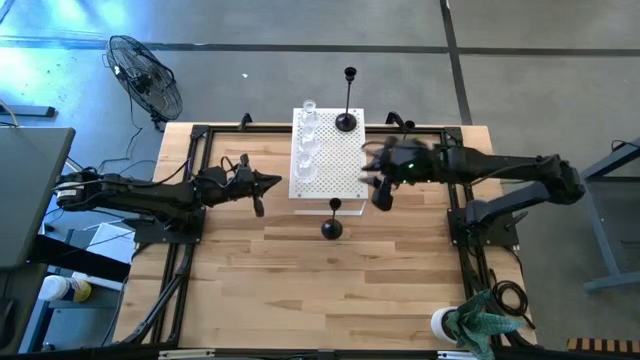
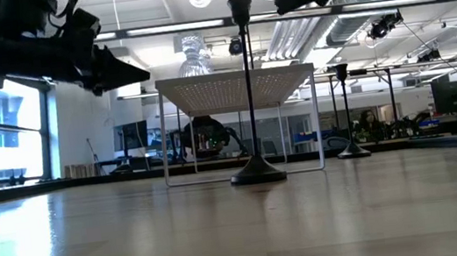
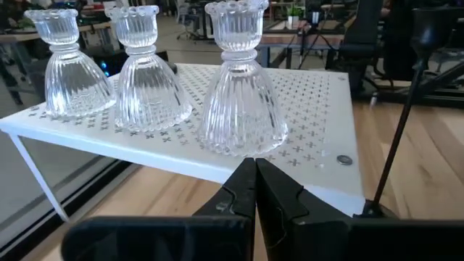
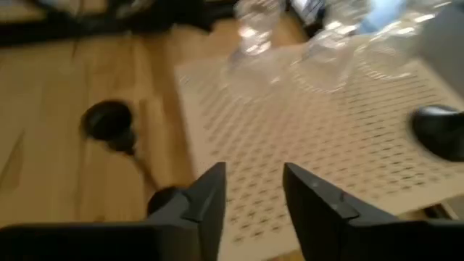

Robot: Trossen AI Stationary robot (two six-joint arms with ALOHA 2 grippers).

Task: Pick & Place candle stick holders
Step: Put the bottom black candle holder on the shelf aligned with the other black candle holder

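A white perforated board stands on legs at the middle of the table. Several clear glass holders stand in a row on its left part; three show in the left wrist view. One black holder stands on the board's far part. A second black holder stands by its round base on the table just in front of the board. My left gripper is shut and empty, left of the board, pointing at the nearest glass holder. My right gripper is open and empty above the board's right part.
Black arm-mount frames run along both sides of the table. A fan stands on the floor beyond the far left corner. A green and white thing sits at the near right corner. Bare wood lies in front of the board.
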